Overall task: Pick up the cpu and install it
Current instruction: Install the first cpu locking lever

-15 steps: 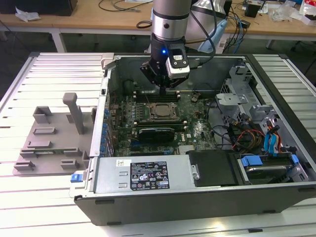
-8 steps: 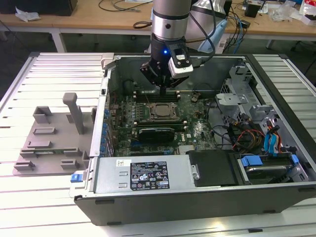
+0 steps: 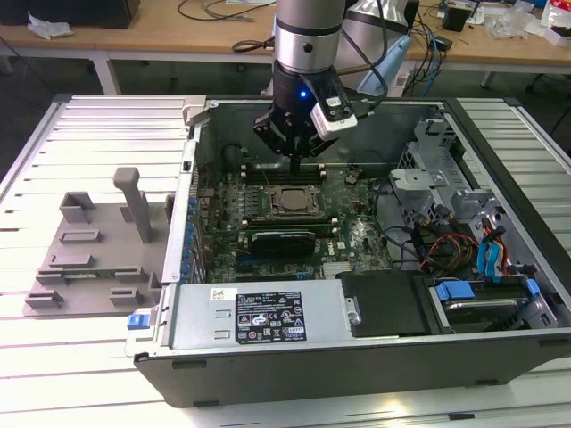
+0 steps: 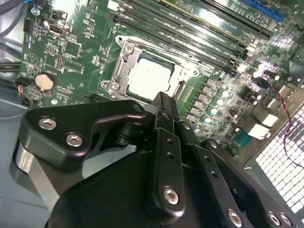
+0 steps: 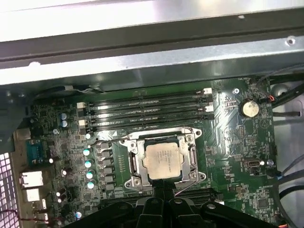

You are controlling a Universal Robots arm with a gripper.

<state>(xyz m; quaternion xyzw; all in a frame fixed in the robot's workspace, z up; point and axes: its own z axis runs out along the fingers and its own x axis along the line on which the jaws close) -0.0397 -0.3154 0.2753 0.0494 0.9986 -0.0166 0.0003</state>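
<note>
The cpu (image 5: 163, 160) lies flat inside the socket frame (image 5: 164, 159) on the green motherboard (image 5: 228, 156), its pale metal top facing up; in the second wrist view the cpu (image 4: 148, 77) sits square within the frame's metal border. Four dark memory slots (image 5: 147, 110) run alongside the socket, on the side toward the case's far long wall, and a round coin battery (image 5: 247, 108) sits near one corner of the board.

The gripper (image 3: 295, 160) hangs just above the socket, apart from the chip. Its fingers (image 4: 165, 107) are pressed together with nothing between them.

The motherboard lies in the open computer case (image 3: 357, 366), which rests on the slatted white counter (image 3: 98, 125). A black expansion card (image 3: 284, 239) stands just beside the socket, toward the case's near edge. A grey plastic fixture (image 3: 94, 245) sits on the counter beyond the case's wall on the exterior view's left.
</note>
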